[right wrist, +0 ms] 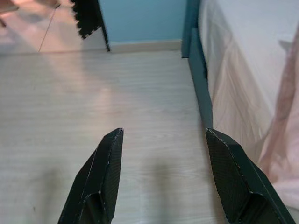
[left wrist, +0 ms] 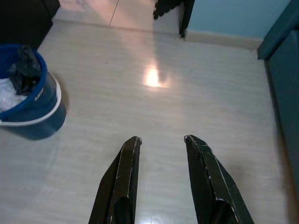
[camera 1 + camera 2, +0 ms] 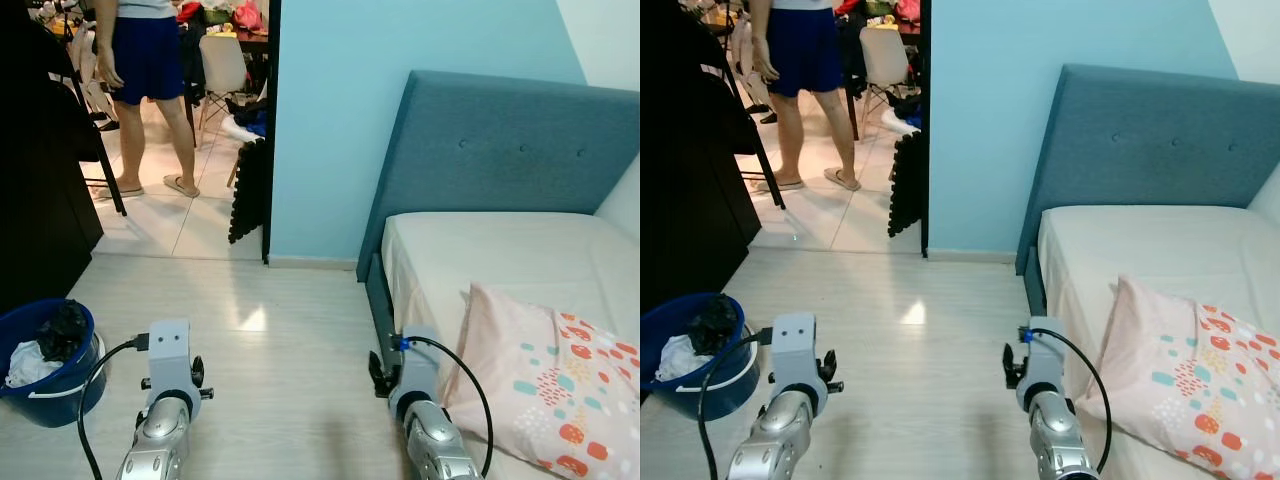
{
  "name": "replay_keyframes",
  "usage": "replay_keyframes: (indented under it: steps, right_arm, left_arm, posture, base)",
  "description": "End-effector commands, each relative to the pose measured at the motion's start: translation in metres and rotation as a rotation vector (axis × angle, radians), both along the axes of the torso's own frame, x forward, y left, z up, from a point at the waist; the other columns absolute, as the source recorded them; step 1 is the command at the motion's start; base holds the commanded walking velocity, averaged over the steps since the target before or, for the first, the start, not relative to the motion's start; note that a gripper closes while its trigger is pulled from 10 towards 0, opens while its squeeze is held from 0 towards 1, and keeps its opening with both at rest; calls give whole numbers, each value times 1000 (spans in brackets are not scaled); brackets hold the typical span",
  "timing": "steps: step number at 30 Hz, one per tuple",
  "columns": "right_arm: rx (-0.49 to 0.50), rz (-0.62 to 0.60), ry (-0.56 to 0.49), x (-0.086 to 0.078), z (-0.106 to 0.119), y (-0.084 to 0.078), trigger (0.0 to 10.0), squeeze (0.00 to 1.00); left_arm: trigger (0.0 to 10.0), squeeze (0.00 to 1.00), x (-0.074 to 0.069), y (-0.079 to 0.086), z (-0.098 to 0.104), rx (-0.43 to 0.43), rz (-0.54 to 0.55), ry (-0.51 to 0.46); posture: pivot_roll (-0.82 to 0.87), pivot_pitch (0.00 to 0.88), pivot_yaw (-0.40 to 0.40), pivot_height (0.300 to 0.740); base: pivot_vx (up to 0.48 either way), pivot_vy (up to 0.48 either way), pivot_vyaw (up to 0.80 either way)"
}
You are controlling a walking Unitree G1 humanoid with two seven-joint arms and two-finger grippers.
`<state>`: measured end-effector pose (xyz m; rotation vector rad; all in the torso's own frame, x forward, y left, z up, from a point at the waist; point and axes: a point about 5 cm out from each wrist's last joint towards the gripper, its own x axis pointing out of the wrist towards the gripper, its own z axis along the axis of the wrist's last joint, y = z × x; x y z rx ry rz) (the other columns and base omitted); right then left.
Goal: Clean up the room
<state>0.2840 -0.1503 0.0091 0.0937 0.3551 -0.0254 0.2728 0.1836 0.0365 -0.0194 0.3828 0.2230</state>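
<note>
- The right tool (image 1: 161, 175) hangs over bare floor (image 1: 93, 93), its two black fingers (image 1: 105, 177) spread wide and holding nothing; the bed (image 1: 243, 56) runs just beside it on its outer side.
- The left tool (image 2: 163, 179) also hangs over the floor, fingers parted more narrowly and empty.
- Outward from the right tool, the patterned pillow (image 3: 555, 375) lies on the bed's near edge, its corner drooping over the side toward the floor. It lies close to that arm and well apart from the left one.
- Outward from the left tool, the blue bucket (image 3: 45, 365) of rags stands on the floor by the dark cabinet (image 3: 40, 180), near that arm's outer side.
- My judgement: the pillow is the likeliest thing to tidy, and the right arm is the nearer.
- A person (image 3: 145, 60) stands beyond the doorway, well away.
</note>
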Motion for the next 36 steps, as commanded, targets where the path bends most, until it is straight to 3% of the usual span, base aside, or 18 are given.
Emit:
replay_keyframes:
  steps: [1, 5, 8, 12, 22, 36]
  right_arm:
    - [17, -30, -35, 6, 8, -1, 10000, 0]
    - [59, -44, -32, 10, 11, 1, 10000, 0]
    - [42, -22, -30, 10, 11, 3, 10000, 0]
    - [-50, 85, -33, 10, 10, 8, 10000, 0]
    - [-66, 83, 1, 7, 5, 7, 10000, 0]
    - [-84, 75, -3, 12, 9, -4, 10000, 0]
  left_arm:
    - [10000, 0, 7, -2, 10, -20, -10, -26]
    - [10000, 0, 15, -3, 13, -2, -52, -38]
    - [10000, 0, 17, -3, 11, 6, -60, -28]
    - [10000, 0, 17, 0, 13, 22, -24, -43]
    - [10000, 0, 20, -4, 15, 36, -63, -47]
    - [10000, 0, 26, -3, 18, 39, -68, -76]
  posture:
    - [79, 27, -91, 740]
    - [67, 25, -87, 740]
    - [59, 15, -77, 740]
    - [36, 20, -60, 740]
    - [40, 9, -71, 740]
    - [41, 0, -88, 740]
  base:
    - [0, 0, 0]
    - [0, 0, 0]
    - [0, 0, 0]
    - [0, 0, 0]
    - [0, 0, 0]
    - [0, 0, -800]
